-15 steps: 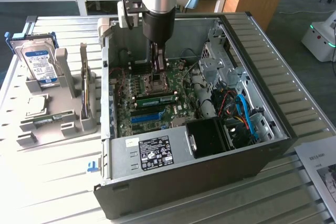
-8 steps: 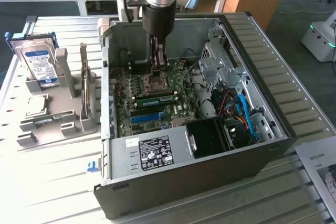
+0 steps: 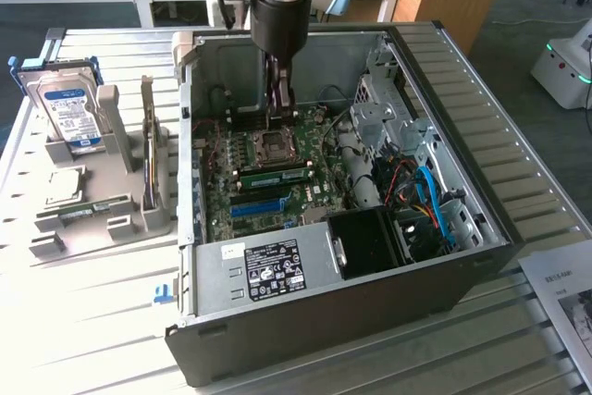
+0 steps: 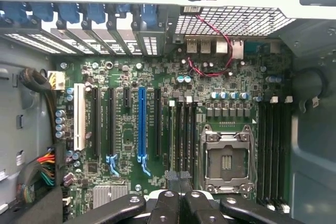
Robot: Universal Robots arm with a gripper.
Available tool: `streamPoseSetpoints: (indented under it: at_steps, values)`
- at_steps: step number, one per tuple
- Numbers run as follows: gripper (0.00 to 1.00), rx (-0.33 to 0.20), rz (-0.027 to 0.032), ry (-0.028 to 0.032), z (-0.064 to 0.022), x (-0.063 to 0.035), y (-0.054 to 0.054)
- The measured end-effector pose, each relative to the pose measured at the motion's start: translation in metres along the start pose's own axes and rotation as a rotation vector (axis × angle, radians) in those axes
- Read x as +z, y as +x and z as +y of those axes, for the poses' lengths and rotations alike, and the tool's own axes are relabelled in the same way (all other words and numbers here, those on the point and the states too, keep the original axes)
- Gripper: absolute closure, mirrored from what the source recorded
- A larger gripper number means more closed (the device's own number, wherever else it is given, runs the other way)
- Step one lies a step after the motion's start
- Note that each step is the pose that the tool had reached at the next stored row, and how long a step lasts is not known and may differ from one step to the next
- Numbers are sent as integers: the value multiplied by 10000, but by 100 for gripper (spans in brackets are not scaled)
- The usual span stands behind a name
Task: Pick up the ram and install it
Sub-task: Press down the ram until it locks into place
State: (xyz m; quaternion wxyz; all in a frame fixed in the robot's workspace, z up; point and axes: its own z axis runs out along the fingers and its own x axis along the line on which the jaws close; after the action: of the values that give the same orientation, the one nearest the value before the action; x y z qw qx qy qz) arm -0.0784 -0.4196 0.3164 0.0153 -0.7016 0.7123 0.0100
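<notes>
My gripper (image 3: pixel 278 120) hangs inside the open computer case, just above the motherboard (image 3: pixel 242 150) at the CPU socket (image 3: pixel 277 144). Its fingers are shut together and I see nothing between them. A long green ram stick (image 3: pixel 274 173) lies seated in a memory slot beside the socket, toward the near side of the exterior view, and the gripper is not touching it. In the wrist view the shut gripper (image 4: pixel 179 178) points down over the dark memory slots (image 4: pixel 182 129) next to the CPU socket (image 4: pixel 226 156).
The case walls (image 3: pixel 305 270) enclose the gripper on all sides. Cables and a drive cage (image 3: pixel 421 196) fill the exterior view's right. Outside, at the left, a grey holder (image 3: pixel 120 219) carries a blue-labelled hard drive (image 3: pixel 67 110), an upright green stick (image 3: pixel 148 150) and a flat one (image 3: pixel 88 210).
</notes>
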Motion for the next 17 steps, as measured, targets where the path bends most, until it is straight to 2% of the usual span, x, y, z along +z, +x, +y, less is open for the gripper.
streamPoseSetpoints:
  at_steps: [6, 12, 17]
  values:
    - [90, 0, 0, -17, -1, -43, -1]
    - [90, 0, 0, -17, -1, -43, -2]
    - [90, 0, 0, -25, -55, -43, -2]
